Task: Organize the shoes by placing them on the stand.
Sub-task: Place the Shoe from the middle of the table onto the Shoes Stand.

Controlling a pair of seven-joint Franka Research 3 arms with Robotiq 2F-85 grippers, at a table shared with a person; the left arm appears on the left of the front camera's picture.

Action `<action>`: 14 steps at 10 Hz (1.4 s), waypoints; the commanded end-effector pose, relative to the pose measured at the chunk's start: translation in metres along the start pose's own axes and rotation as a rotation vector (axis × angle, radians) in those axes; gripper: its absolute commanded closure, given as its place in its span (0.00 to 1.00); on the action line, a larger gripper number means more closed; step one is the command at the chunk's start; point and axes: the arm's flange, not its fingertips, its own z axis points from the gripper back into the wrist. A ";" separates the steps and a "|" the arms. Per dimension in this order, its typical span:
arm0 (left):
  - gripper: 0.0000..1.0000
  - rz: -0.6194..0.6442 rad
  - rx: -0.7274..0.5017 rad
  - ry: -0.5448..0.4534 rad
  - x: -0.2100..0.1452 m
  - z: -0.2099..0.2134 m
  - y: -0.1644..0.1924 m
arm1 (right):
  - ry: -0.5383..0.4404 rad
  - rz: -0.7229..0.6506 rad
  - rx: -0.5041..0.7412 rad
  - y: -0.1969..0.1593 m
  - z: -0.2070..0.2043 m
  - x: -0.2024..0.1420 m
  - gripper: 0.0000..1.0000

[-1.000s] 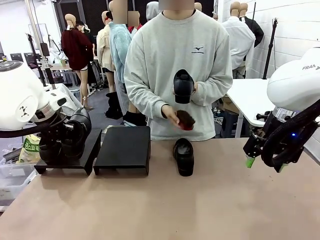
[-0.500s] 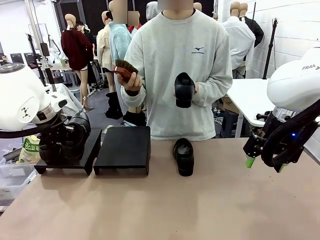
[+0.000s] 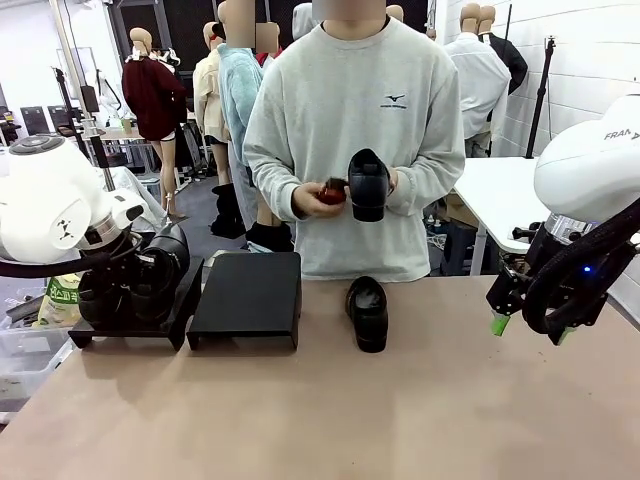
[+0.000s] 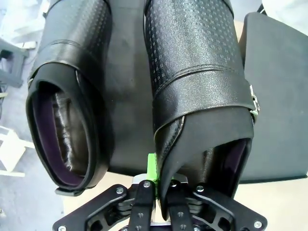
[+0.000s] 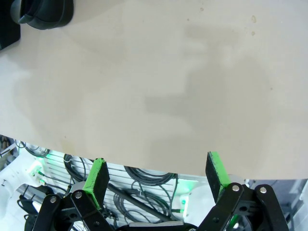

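Left claw (image 4: pixel 156 179) is clamping the heel rim of a shoe (image 4: pixel 197 96) that's sitting on the left stand (image 3: pixel 182 312) beside a second shoe (image 4: pixel 72 96). Right claw (image 5: pixel 156 167) is hanging wide open, empty. The loose shoe (image 3: pixel 368 312) is lying mid-table, pointing lengthwise at the person, and it's looking closer to the right arm.

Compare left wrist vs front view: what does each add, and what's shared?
Left wrist adds: the left gripper shut on the heel rim of one shoe, that shoe's side buckle, and the dotted leather and purple lining of the shoe beside it.
Front adds: the person holding a third shoe and a small reddish object, a fourth shoe on the table, and the right gripper open near the table's right side.
Shared: two shoes on the left stand, with the second stand next to it.
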 end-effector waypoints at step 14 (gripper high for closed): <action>0.00 -0.040 0.089 -0.042 0.027 -0.012 -0.001 | 0.002 0.005 -0.001 0.000 -0.001 0.000 0.00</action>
